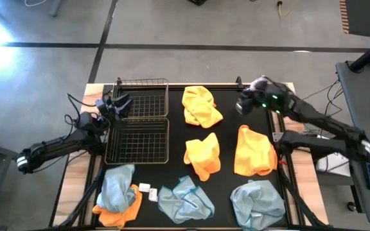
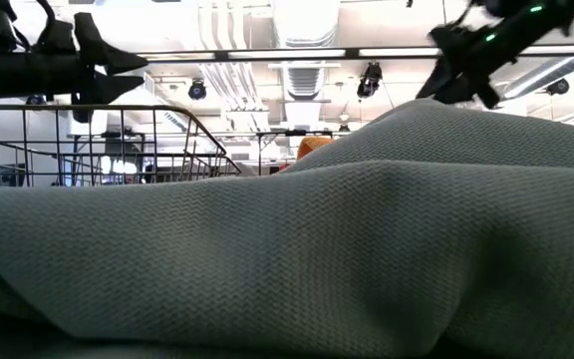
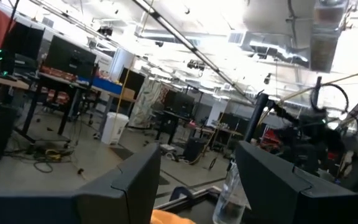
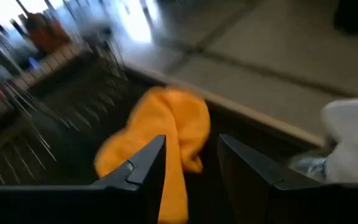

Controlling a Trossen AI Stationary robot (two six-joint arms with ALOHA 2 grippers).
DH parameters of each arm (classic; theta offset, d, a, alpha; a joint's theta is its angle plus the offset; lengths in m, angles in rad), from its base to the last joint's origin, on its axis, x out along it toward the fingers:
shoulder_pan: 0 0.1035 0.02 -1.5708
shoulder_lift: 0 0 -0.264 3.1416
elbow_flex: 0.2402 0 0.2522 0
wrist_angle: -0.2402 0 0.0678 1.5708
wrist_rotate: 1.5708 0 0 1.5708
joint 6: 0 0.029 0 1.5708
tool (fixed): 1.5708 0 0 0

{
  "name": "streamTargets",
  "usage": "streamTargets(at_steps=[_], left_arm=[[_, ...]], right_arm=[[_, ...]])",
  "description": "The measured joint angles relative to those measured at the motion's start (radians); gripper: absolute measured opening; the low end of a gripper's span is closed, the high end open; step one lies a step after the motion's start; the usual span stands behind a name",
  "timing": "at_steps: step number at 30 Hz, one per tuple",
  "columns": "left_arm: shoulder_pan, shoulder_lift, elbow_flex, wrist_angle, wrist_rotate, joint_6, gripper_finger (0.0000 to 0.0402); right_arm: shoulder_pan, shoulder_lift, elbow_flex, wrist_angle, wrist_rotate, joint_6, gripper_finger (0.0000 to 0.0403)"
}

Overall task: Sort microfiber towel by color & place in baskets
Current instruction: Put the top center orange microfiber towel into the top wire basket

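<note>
Right gripper [image 1: 241, 106] hangs over the table's far right, jaws parted and empty, aimed in its wrist view at the far orange towel [image 4: 160, 134]. Left gripper [image 1: 122, 102] hovers above the far basket [image 1: 141, 97], fingers spread wide, holding nothing.

Sorting looks barely begun: both baskets, the near one [image 1: 137, 141] included, show no cloth inside. Three orange towels lie crumpled mid-table, the far one [image 1: 201, 106], a middle one [image 1: 202, 156] and a right one [image 1: 254, 151]. Pale blue towels [image 1: 184, 200] sit along the near edge, one at left lying over another orange cloth [image 1: 117, 215].

Next move likely calls for the right gripper to drop onto the far orange towel, pinch a raised fold and carry it to a basket.

Towels are soft, finely woven and limp; they should bunch and drape when lifted. Baskets are rigid brass-toned wire mesh, rectangular, open-topped.
</note>
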Motion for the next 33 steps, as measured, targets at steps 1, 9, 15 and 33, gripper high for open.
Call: streamTargets(at_steps=[1, 9, 15, 33], left_arm=[[0.0, 0.005, 0.0, 0.0, -0.005, 0.0, 0.0194], [0.001, 0.035, 0.0, 0.001, -0.03, 0.0, 0.0194], [0.001, 0.05, 0.0, 0.001, -0.03, 0.002, 0.0194], [0.001, 0.056, 0.0, -0.003, -0.03, 0.003, 0.0194]], right_arm=[[0.0, 0.033, 0.03, -0.04, 0.0, -0.004, 0.0141], [0.0, 0.217, 0.187, -0.173, 0.003, -0.022, 0.0141], [0.0, 0.31, 0.282, -0.206, 0.001, -0.068, 0.0141], [0.069, 0.535, 0.55, -0.384, -0.009, -0.21, 0.0141]])
